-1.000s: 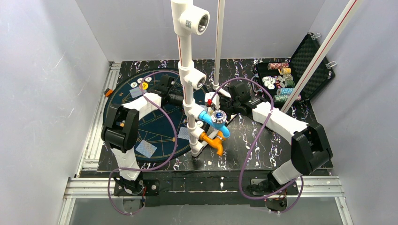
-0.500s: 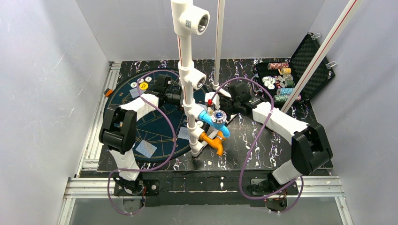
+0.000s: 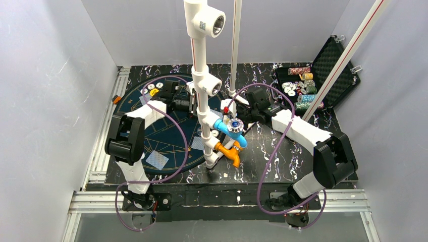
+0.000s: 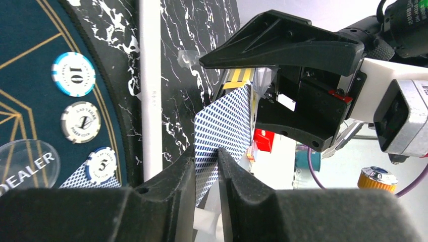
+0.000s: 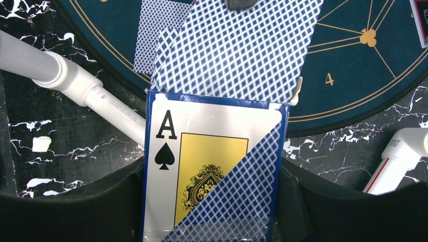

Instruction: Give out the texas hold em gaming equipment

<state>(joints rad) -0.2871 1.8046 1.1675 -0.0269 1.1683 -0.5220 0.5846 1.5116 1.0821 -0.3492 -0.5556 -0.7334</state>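
My right gripper [image 5: 212, 206] is shut on a card box [image 5: 202, 171] with an ace of spades on its face, held above the table by the white pipe stand. A blue-backed playing card [image 5: 237, 50] sticks out of the box's top. My left gripper [image 4: 206, 154] is shut on the edge of that card [image 4: 224, 118]. In the top view the left gripper [image 3: 191, 104] and right gripper [image 3: 237, 112] meet behind the pipe stand. Several chips [image 4: 73, 74] and a clear dealer button [image 4: 25, 164] lie on the round dark mat [image 3: 161, 131].
A tall white pipe stand [image 3: 202, 75] with blue [image 3: 229, 127] and orange [image 3: 229, 152] fittings rises mid-table between the arms. An open black case [image 3: 328, 70] of chip stacks sits back right. A few face-down cards [image 3: 157, 160] [image 3: 198, 143] lie on the mat.
My left gripper has moved slightly left and now pinches the protruding card. The right arm has held still.
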